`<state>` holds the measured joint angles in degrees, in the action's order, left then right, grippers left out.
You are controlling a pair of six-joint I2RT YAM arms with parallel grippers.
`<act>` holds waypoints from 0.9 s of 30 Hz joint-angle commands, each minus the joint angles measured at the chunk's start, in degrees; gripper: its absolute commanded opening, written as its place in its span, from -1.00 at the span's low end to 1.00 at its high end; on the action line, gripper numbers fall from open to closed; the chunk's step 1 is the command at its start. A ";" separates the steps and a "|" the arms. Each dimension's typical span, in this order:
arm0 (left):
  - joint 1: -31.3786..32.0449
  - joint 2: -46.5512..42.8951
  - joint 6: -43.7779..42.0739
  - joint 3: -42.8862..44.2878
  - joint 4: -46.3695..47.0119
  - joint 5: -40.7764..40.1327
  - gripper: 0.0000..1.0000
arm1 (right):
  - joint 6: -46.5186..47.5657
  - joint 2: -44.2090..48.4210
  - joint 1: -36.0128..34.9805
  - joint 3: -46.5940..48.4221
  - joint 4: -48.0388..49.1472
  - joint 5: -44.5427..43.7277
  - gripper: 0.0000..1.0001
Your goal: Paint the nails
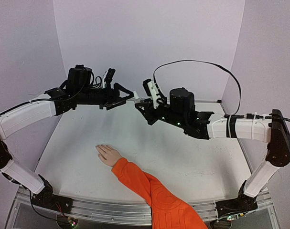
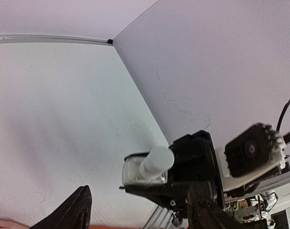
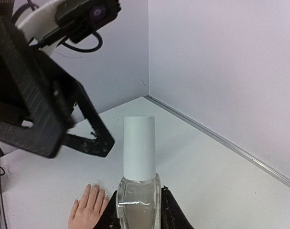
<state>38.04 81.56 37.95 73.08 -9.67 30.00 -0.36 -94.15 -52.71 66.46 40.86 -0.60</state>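
Nails [image 1: 100, 149] on the pale hand [image 1: 108, 154] lie lower left of centre in the top view. At upper centre the right gripper [image 1: 140, 101] clamps a white-capped bottle [image 3: 138, 200]; the left gripper [image 1: 127, 97] gapes empty near its cap.

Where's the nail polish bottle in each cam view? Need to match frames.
Top external: nail polish bottle sits mid-frame, small, where the two arms meet.
Left wrist: lower centre, white cap toward the camera.
Right wrist: bottom centre, upright, cap on top.
Shared landmark: the right gripper clamping it, seen in all three.
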 commanded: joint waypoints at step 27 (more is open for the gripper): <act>2.47 6.76 -10.26 6.76 4.54 10.88 -1.00 | 2.56 -0.61 0.92 6.31 2.67 20.03 -1.00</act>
<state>38.74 88.47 34.15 78.02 -10.52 26.17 5.28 -99.92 -54.96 70.98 37.71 -6.46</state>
